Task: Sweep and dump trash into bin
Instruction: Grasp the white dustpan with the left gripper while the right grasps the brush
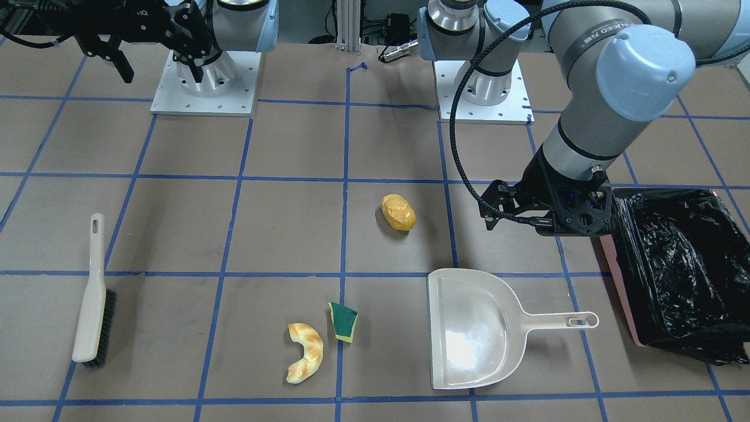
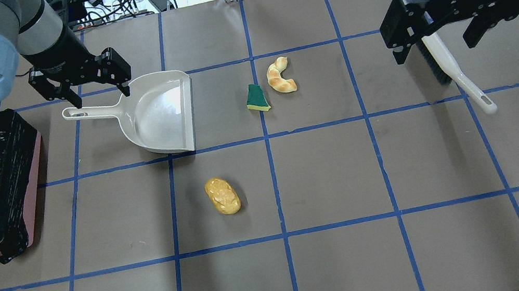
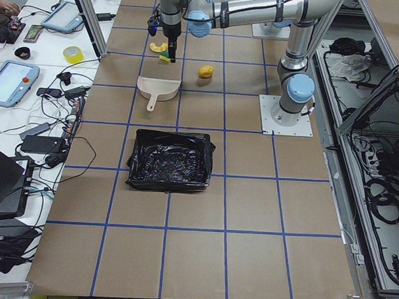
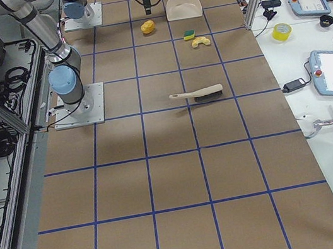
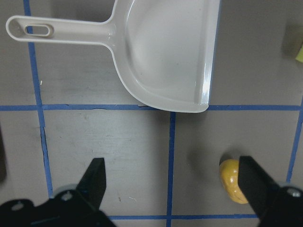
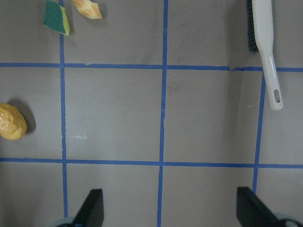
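Bin (image 2: 33, 188) sits at the table's left edge, nothing in it. Left gripper (image 2: 100, 97) hovers wide open above the dustpan (image 2: 159, 115) handle, near the far-left corner. Lump (image 2: 222, 196) lies mid-table; sponge wedge (image 2: 257, 98) and bread piece (image 2: 280, 78) lie just beside each other toward the far edge. Right gripper (image 2: 436, 48) hangs wide open over the brush (image 2: 453, 73), toward the right edge.

Judgement: tool pickup. Straddle each handle squarely, descend straight, and grip the dustpan close to its neck for a level carry.

Open table (image 2: 343, 268) btwn dustpan (image 2: 159, 115) & brush (image 2: 465, 82); only sponge wedge (image 2: 257, 97), bread piece (image 2: 280, 79), potato lump (image 2: 222, 195) lie mid-way.
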You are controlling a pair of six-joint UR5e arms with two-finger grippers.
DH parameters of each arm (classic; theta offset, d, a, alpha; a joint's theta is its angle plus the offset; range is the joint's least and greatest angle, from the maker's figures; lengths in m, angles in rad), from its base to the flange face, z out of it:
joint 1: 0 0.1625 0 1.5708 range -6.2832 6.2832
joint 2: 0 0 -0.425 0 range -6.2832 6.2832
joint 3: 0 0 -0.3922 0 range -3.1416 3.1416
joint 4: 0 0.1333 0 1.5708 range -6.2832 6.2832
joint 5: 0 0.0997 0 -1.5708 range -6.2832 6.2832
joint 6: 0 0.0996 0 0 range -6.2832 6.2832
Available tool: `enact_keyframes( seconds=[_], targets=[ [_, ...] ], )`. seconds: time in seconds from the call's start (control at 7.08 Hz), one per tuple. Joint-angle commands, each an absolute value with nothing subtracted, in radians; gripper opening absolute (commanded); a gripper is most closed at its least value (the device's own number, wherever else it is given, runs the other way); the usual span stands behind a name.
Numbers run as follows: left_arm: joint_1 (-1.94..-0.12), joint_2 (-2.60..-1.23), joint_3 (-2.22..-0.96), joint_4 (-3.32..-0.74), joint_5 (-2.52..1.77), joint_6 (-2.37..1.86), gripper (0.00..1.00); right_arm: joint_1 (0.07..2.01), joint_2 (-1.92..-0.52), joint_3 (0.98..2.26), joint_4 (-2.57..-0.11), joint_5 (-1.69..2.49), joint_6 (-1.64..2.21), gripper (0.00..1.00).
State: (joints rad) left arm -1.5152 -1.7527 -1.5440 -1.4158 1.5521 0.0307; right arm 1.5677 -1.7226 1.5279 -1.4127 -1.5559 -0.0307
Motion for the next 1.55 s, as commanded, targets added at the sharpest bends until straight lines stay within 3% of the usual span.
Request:
enact_keyframes(
  seconds=[0.0,0.42,0.85,1.41],
  targets=[
    [-1.514,-1.750,-1.545,-1.419,1.552,0.031,1.00,1.540,-1.650,1.520,-1.443,-1.568,-0.034,1.00],
    [-1.514,-1.749,-1.545,-1.420,1.552,0.031,1.00,1.412,-1.377,1.519,-1.733,-1.588,-0.172,1.00],
    [-1.514,-1.734,-1.545,-1.436,1.554,0.031,1.00,1.296,-1.199,1.532,-1.879,-1.675,-0.459,0.96],
    [-1.519,-1.672,-1.560,-1.473,1.586,0.020,1.00,1.230,-1.224,1.810,-1.965,-1.759,-0.569,0.85]
  ],
)
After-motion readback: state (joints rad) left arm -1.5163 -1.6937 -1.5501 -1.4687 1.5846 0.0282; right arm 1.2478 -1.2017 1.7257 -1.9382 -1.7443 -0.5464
